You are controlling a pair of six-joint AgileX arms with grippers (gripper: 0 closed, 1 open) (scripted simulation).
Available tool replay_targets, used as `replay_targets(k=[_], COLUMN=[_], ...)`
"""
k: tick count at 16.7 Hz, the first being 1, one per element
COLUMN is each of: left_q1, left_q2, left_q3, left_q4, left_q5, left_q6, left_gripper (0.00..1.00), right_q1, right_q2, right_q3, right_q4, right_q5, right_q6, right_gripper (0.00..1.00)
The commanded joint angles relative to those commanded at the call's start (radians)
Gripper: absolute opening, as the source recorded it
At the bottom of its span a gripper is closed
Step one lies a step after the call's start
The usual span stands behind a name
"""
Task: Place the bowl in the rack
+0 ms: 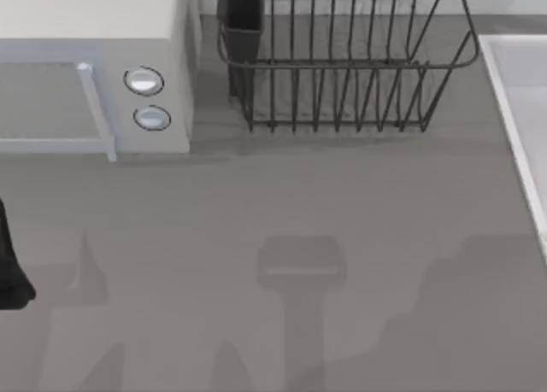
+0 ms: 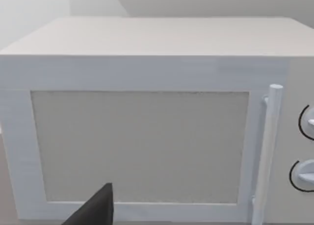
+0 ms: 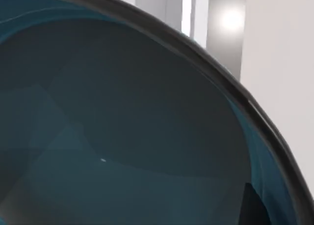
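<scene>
Bowl close against the right wrist camera, rack waiting at the far edge.

Teal, hard and glossy, it looks stiff, fairly light and slippery, so the rim is the likeliest place to pinch it; whether the right claw is clamped on it I cannot tell. At the tabletop's left edge sits the left arm, a dark claw tip facing the white microwave, its state also unclear. Farthest off, the rack stands bare between its tines, its cutlery cup looking empty.
</scene>
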Motion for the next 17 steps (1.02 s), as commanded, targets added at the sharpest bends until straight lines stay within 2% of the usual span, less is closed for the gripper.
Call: replay_targets(k=[4, 12, 17], left_q1=[0.0, 0.0, 0.0], left_q2=[0.0, 0.0, 0.0], left_q3=[0.0, 0.0, 0.0], left_q4=[0.0, 0.0, 0.0], left_q5=[0.0, 0.0, 0.0], left_q6=[0.0, 0.0, 0.0], left_gripper=[1.0, 1.0, 1.0], right_q1=[0.268, 1.028, 1.431], right_q2=[-0.05, -0.155, -0.235], right_q3=[-0.046, -0.224, -0.316], right_q4=[0.25, 0.875, 1.204], right_q5=[0.16, 0.583, 0.86], right_q6=[0.132, 0.478, 0.612], right_gripper=[0.0, 0.0, 0.0])
